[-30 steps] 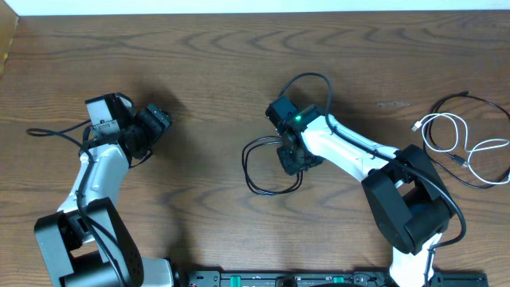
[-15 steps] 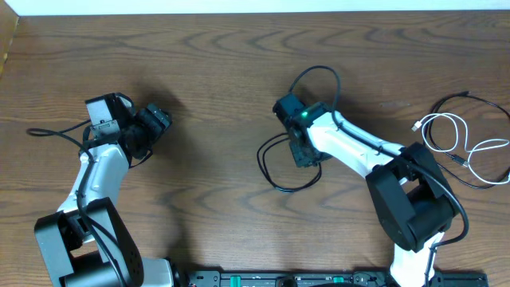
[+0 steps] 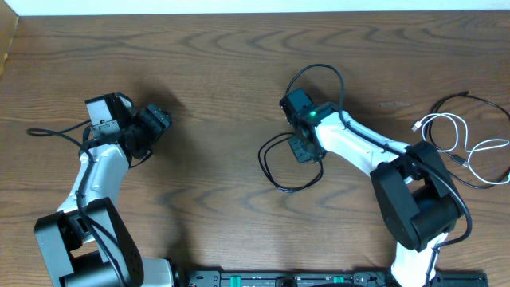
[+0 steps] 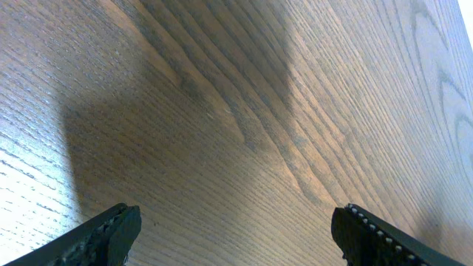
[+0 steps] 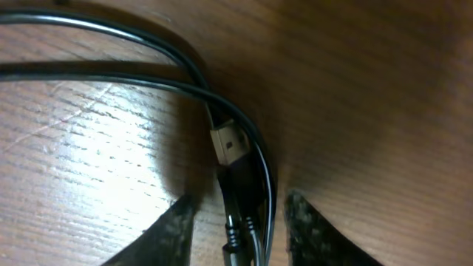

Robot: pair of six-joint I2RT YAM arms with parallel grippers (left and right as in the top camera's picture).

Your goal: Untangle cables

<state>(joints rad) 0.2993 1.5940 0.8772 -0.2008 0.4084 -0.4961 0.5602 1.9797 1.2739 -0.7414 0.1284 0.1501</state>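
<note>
Black cable (image 3: 280, 188) loops on the worktop (image 3: 207, 72) directly under the right gripper (image 5: 240, 222). Its plug (image 5: 229, 144) lies between the fingers (image 5: 174, 229), long axis parallel to them. They straddle it narrowly; whether they pinch it I cannot tell. The left gripper (image 4: 236, 225) hangs wide open and empty, well apart. One white cable (image 3: 437, 117) and a second black cord (image 3: 464, 95) cross far to the right of the right gripper.
</note>
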